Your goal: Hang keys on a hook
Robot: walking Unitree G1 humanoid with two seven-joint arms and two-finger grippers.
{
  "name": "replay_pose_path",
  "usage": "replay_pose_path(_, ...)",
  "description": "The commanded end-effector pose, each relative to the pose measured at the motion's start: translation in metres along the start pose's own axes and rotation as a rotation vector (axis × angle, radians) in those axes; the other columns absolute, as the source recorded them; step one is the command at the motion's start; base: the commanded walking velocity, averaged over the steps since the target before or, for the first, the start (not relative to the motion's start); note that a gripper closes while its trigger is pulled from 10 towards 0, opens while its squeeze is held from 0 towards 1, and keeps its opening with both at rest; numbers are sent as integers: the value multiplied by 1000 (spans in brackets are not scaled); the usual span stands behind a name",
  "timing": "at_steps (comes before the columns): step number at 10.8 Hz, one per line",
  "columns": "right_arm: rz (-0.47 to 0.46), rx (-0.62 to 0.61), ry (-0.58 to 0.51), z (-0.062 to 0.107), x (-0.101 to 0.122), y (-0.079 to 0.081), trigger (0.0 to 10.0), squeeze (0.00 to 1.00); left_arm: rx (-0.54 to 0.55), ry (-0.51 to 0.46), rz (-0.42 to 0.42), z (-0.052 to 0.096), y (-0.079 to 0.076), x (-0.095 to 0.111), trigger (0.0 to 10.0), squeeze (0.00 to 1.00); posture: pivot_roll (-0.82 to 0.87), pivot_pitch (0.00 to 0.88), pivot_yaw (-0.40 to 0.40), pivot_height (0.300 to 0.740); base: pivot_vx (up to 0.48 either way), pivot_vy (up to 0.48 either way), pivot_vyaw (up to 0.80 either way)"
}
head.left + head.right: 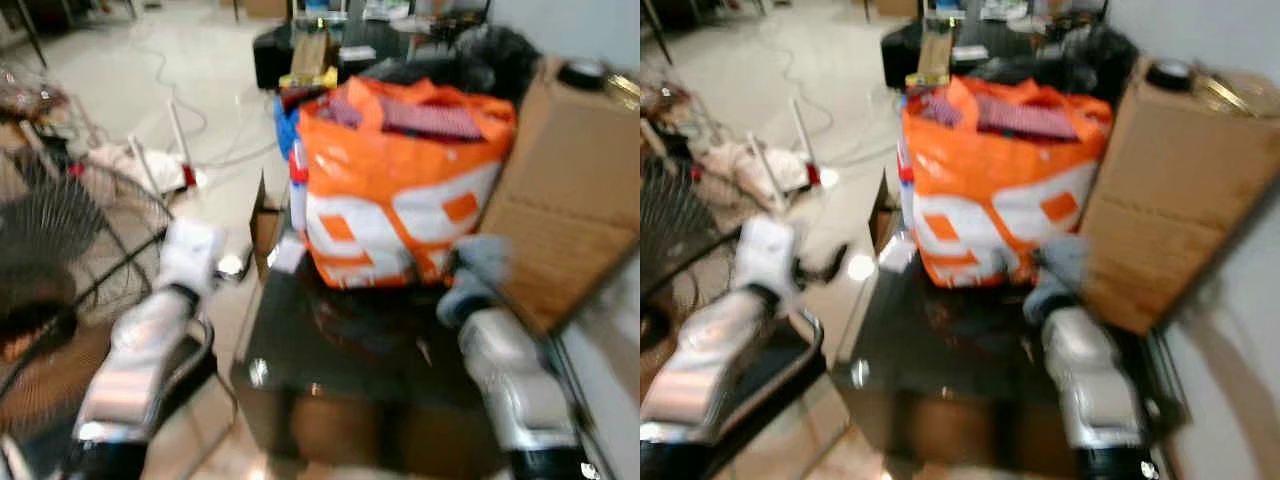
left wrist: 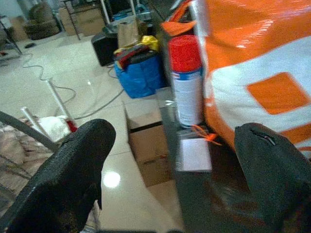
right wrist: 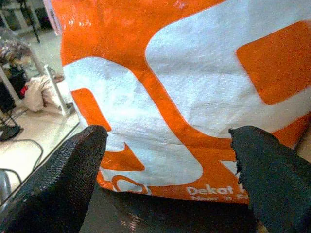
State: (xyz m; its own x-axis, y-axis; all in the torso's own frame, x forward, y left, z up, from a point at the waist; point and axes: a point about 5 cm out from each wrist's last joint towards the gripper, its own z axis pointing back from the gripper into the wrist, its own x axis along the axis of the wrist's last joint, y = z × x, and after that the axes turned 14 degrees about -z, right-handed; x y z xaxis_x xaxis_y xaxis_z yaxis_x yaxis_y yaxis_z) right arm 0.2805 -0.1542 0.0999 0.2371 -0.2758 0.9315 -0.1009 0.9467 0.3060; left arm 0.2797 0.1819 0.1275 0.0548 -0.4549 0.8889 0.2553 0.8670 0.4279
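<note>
Both grippers' jaws are spread and empty. The right gripper [image 3: 165, 170] faces the orange bag [image 1: 400, 190] on the dark surface [image 1: 340, 350]; the left gripper [image 2: 175, 174] hovers near a spray can [image 2: 187, 80].

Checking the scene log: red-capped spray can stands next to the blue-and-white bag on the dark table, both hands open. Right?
One thing is off: the bag is orange and white, not blue and white, as the right wrist view shows. The rest holds: the red-capped spray can stands beside it on the dark table, and the left hand and right hand are both open.
</note>
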Motion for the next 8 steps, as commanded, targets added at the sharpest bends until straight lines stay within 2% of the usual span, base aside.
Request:
replay_pose_path(1,32,-53,54,1,0,-18,10000,1000,-34,-18,-13,-2,-6,6,10000,0,-27,0,25,740,244,0,0)
replay_pose_path(2,89,-61,151,1,-9,-28,10000,0,-104,-12,-43,-2,-12,4,10000,0,-19,0,23,740,0,0,0)
replay_pose_path(3,121,-61,199,0,-13,-33,10000,0,-164,-18,-53,-2,-15,4,10000,0,-19,0,21,740,0,0,0)
replay_pose_path(5,192,2,322,-18,-26,-29,10000,0,-361,27,-100,-1,-23,-5,10000,0,-23,0,28,740,0,0,0)
replay_pose_path(6,236,10,397,-22,-36,-29,10000,0,-409,41,-94,0,-25,-6,10000,0,-30,0,32,740,0,0,0)
replay_pose_path(7,272,-26,478,-27,-48,-38,10000,0,-490,64,-121,2,-29,-10,10000,0,-10,0,20,740,0,0,0)
replay_pose_path(8,302,-53,549,-30,-58,-45,10000,0,-547,76,-91,5,-29,-10,10000,0,-18,0,24,740,0,0,0)
